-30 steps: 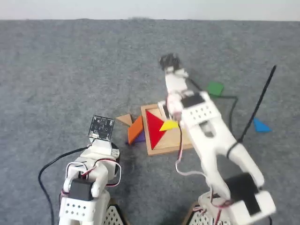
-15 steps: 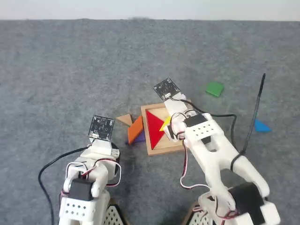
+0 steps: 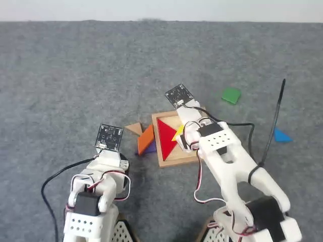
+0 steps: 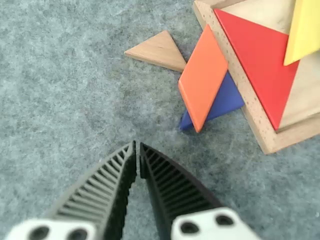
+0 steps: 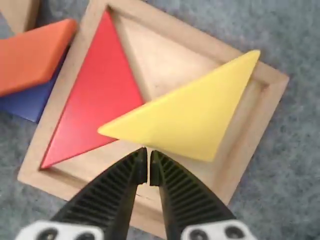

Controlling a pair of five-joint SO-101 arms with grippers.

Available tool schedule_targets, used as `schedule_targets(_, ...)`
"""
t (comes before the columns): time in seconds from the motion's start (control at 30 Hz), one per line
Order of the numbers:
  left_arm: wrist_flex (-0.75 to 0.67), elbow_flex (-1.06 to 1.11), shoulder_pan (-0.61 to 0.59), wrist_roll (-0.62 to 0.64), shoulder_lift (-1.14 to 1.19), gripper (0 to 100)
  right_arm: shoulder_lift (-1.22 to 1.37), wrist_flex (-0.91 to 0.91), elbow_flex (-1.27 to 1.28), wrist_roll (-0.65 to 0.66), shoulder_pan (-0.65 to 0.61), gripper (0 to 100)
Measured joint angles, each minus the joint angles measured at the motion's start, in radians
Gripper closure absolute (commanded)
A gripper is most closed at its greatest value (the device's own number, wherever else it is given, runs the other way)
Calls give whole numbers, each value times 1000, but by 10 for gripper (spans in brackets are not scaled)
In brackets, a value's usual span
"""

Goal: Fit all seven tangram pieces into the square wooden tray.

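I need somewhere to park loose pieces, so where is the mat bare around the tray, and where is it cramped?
Bare mat lies beyond the far rim of the tray, and widely past the tan triangle. Cramped: the side where the orange parallelogram overlaps the dark blue triangle, and over the tray, under the right gripper.

bright, even, diffuse light covers the grey mat [image 3: 75,65]; a faint soft shadow edges the orange piece [image 4: 202,75], centre right of the left wrist view.
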Motion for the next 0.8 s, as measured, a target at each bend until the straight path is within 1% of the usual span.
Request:
schedule_targets(0.37,0,0,0,0,0,988,91,6,-2,0,0,983)
schedule_targets(0.8,0,0,0,0,0,988,224,6,-157,0,2,983)
